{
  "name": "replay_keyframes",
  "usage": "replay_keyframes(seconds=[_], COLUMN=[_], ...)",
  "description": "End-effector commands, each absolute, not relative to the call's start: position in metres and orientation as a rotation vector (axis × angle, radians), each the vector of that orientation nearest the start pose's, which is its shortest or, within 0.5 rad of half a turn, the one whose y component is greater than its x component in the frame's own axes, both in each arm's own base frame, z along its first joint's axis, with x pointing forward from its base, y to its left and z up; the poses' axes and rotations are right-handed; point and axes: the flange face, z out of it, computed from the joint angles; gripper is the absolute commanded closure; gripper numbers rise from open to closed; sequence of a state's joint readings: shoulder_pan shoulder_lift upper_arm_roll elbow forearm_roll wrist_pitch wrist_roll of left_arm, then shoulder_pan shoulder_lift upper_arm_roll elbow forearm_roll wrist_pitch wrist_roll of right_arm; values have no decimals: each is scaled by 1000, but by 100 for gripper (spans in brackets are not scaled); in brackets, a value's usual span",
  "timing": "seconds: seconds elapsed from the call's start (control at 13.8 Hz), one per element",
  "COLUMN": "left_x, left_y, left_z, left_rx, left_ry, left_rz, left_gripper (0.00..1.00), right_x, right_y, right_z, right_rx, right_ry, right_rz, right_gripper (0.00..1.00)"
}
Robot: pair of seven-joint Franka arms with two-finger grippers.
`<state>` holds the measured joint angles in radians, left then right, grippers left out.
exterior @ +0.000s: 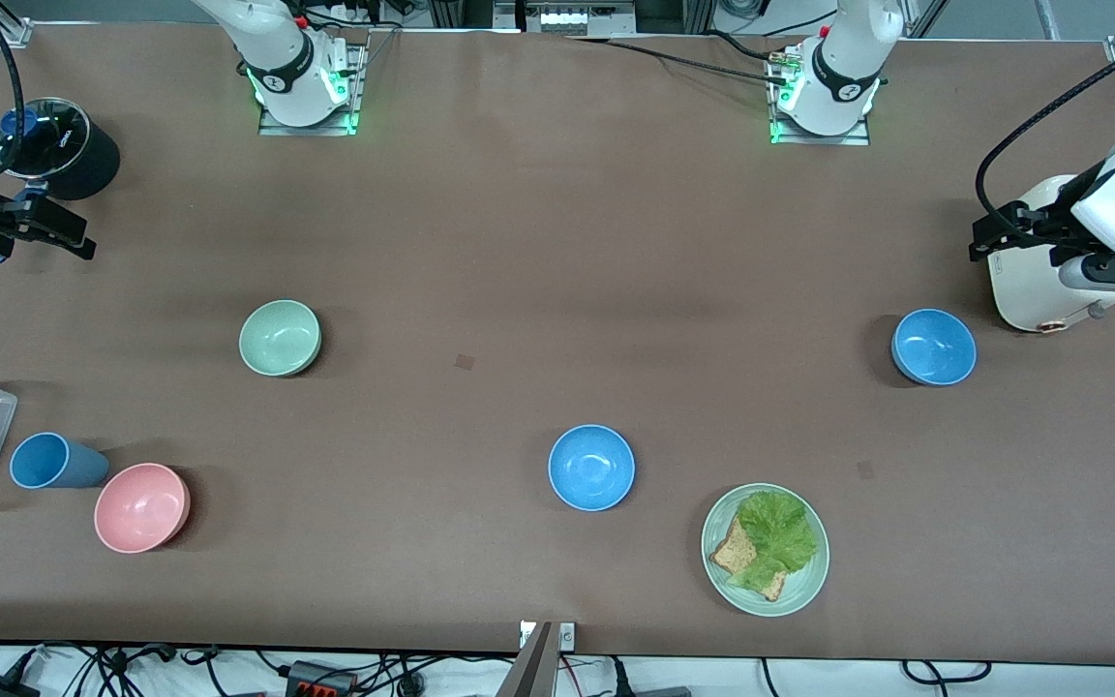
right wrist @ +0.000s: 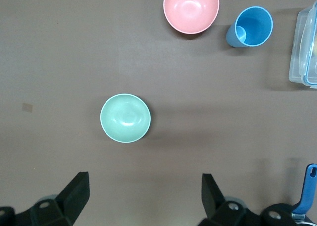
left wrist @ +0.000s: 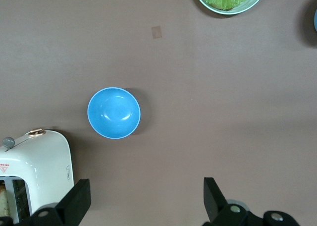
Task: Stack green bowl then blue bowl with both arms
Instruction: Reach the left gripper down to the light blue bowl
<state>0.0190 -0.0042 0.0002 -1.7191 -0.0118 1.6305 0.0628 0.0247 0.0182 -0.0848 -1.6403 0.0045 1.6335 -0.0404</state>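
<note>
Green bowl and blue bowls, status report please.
Both grippers open, empty: left gripper over toaster, right gripper beside black pot. Green bowl, both blue bowls untouched, unstacked.

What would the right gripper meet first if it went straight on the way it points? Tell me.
Probably the bare table top: the open right gripper points straight down, and the green bowl sits off to the side. The gripper's height above the table is unclear.

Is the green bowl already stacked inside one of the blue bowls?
No, the green bowl sits alone on the table, apart from both blue bowls.
</note>
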Motion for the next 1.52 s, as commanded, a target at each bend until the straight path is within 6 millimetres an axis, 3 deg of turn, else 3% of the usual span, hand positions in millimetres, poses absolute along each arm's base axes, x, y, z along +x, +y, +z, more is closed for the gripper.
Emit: replay_keyframes(seconds=[0.0,0.36,0.58,0.87,1.01,1.16,1.3,1.45], left_x=[554,554,566,597,614,624,622,607], left_y=[11,13,26,61,78,88,99,123], left_z=[562,559,540,488,449,420,389,353], left_rx=[-3166,-3169,-3164,-3159,-3150,-3088,-3086,-3095], left_ry=[62,55,26,-55,-75,53,91,109], left_rz=[161,180,228,334,397,320,285,238], left_gripper=[0,0,0,0,0,0,0,0], right_x=[555,554,554,560,561,562,574,586], right_y=[-32,-35,-35,-36,-36,-36,-38,-40], right_z=[592,588,589,577,562,553,520,477], right_rx=[-3146,-3144,-3144,-3147,-3147,-3147,-3148,-3148], right_ry=[47,55,55,54,54,52,41,50], right_rz=[22,32,29,25,17,29,99,158], right_gripper=[0,0,0,0,0,0,0,0])
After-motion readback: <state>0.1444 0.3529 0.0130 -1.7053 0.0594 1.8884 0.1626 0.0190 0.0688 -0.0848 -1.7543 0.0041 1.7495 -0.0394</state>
